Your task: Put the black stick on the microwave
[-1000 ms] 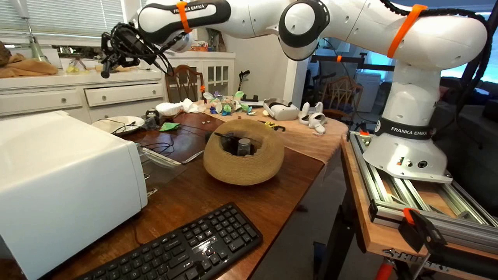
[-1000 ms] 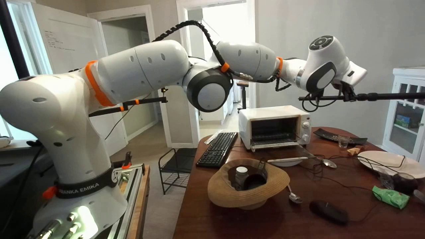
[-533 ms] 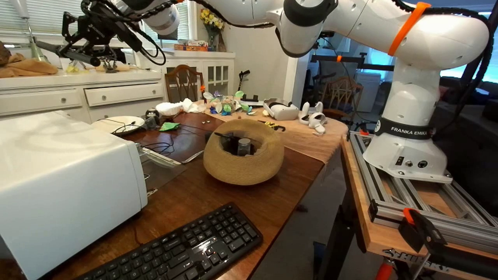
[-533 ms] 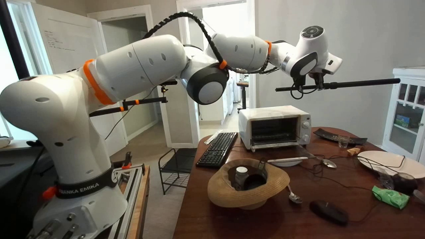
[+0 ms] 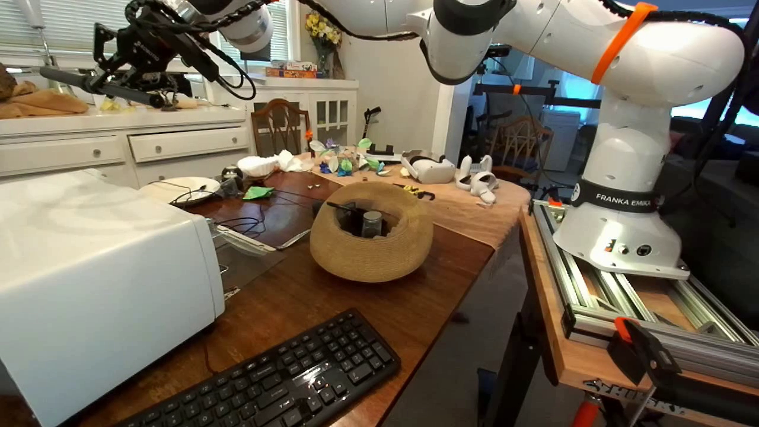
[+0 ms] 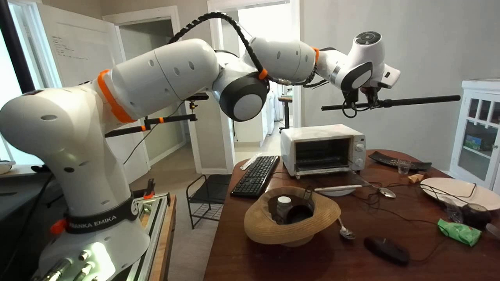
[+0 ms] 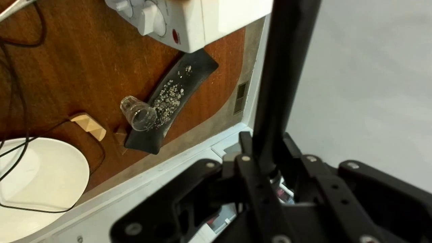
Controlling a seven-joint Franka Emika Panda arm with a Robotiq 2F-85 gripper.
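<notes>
The black stick [image 6: 422,101] is a long thin rod held in the air, nearly level, in an exterior view. It also shows foreshortened in an exterior view [image 5: 130,93] and as a dark bar in the wrist view [image 7: 287,67]. My gripper [image 7: 266,145] is shut on the stick, with a finger on each side of it. In both exterior views the gripper [image 6: 373,103] [image 5: 98,86] is high above the table. The white microwave [image 6: 322,144] stands on the table, below and to the left of the gripper there. It also shows in an exterior view [image 5: 107,267] and the wrist view [image 7: 195,20].
A straw hat [image 6: 273,230] holding a jar lies on the table, near the keyboard [image 6: 256,175]. A dark tray [image 7: 175,98], a clear glass [image 7: 138,113] and a white plate [image 7: 50,172] lie beyond the microwave. Cables and a mouse [image 6: 386,249] are nearby.
In an exterior view my gripper and the stick have moved left and up, closer to above the microwave, then slightly left and down. The table objects have not moved.
</notes>
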